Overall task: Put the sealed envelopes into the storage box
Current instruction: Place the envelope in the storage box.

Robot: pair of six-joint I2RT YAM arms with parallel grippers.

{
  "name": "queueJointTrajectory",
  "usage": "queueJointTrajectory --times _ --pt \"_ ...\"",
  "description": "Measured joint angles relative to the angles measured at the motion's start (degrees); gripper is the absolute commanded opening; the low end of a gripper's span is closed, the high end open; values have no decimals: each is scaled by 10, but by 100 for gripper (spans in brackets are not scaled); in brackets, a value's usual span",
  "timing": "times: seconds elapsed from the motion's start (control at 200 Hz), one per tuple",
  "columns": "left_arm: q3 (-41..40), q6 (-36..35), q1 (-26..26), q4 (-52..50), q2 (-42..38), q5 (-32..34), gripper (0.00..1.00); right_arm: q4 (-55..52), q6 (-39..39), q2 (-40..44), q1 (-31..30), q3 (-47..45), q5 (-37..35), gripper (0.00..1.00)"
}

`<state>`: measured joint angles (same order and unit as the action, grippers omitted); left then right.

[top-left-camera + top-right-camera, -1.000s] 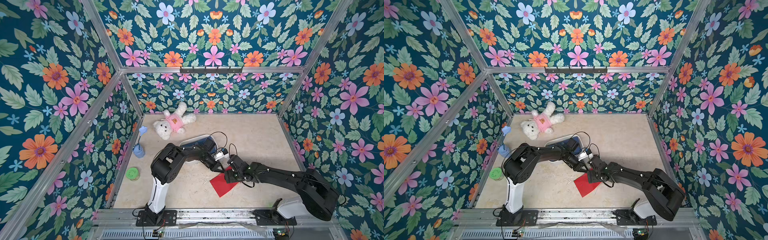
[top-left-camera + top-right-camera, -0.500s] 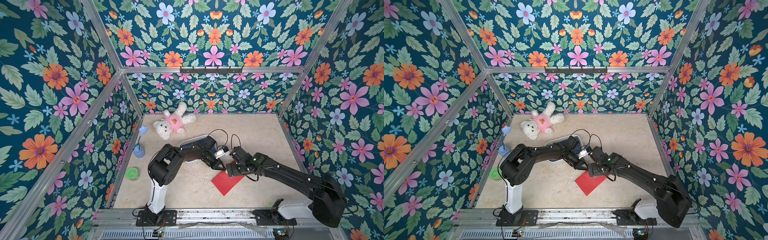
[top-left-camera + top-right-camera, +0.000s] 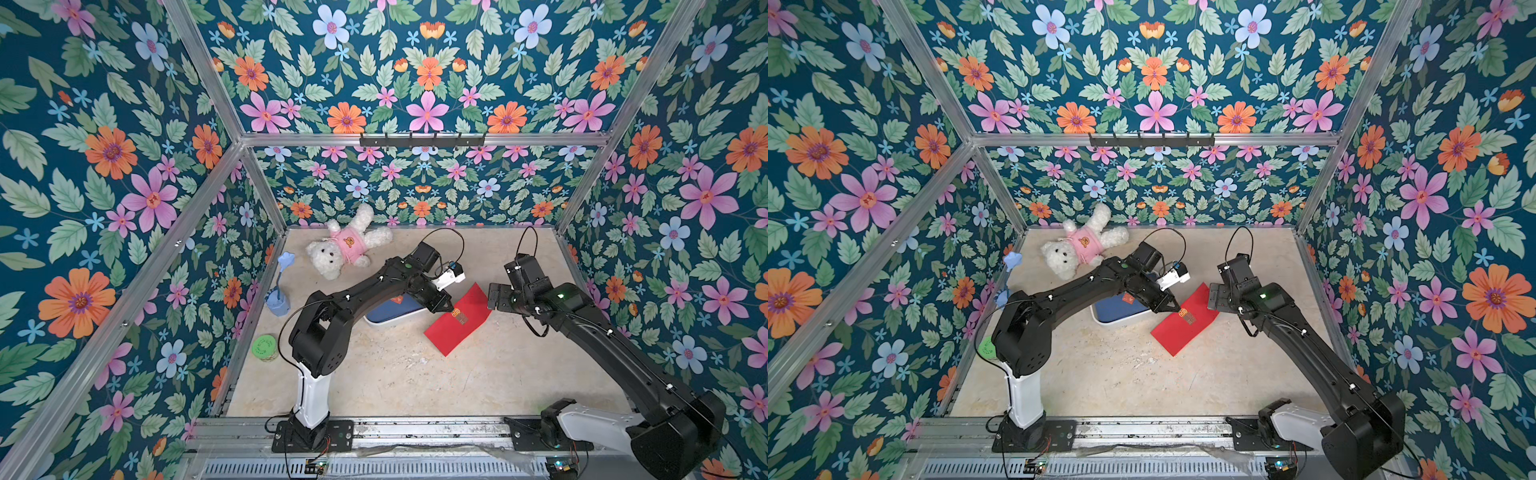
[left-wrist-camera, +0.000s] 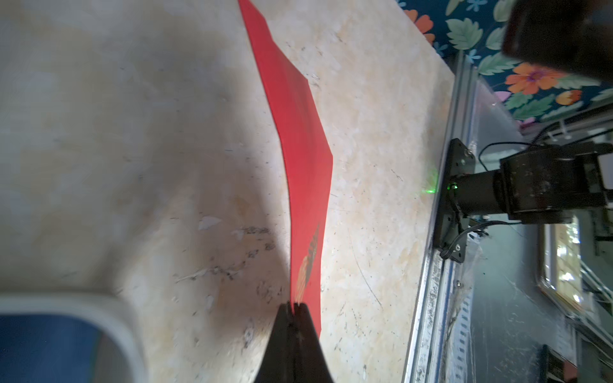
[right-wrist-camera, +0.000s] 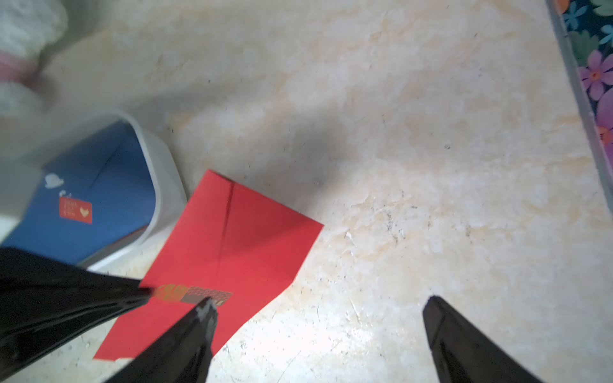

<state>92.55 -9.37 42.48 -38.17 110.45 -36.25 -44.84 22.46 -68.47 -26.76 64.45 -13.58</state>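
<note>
Pulling the right claw (image 3: 493, 297) back from the red envelope (image 3: 457, 322) toward the right edge of the tabletop (image 3: 415, 374), after working close beside the left claw (image 3: 450, 308) a second ago. Keeping the jaws of the right claw spread wide, with nothing between them. Pinching the red envelope with the left claw at the edge by the gold-patterned sticker, jaws pressed tight on the paper, as showing plainly in the left wrist view. Holding this envelope a little further from the front edge than before, lifted at the gripped edge and slanting down from there; not being able to tell whether its low corner is touching the tabletop. Keeping it just beside the storage box (image 3: 390, 323), outside of it, on the side facing the right edge. Finding the storage box near the middle of the tabletop, with a navy envelope (image 3: 400, 304) with a red sticker lying inside. Leaving a teddy bear (image 3: 345, 249) by the back edge, and a blue cup (image 3: 277, 305) and a small green round thing (image 3: 264, 348) along the left edge.
</note>
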Motion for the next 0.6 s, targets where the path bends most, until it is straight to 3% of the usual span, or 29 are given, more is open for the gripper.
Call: queueJointTrajectory --times 0.37,0.6 --pt "178 -116 -19 -223 -4 279 0 32 -13 -11 27 12 17 97" --pt "195 -217 -44 -260 -10 351 0 41 -14 -8 27 -19 45 94"
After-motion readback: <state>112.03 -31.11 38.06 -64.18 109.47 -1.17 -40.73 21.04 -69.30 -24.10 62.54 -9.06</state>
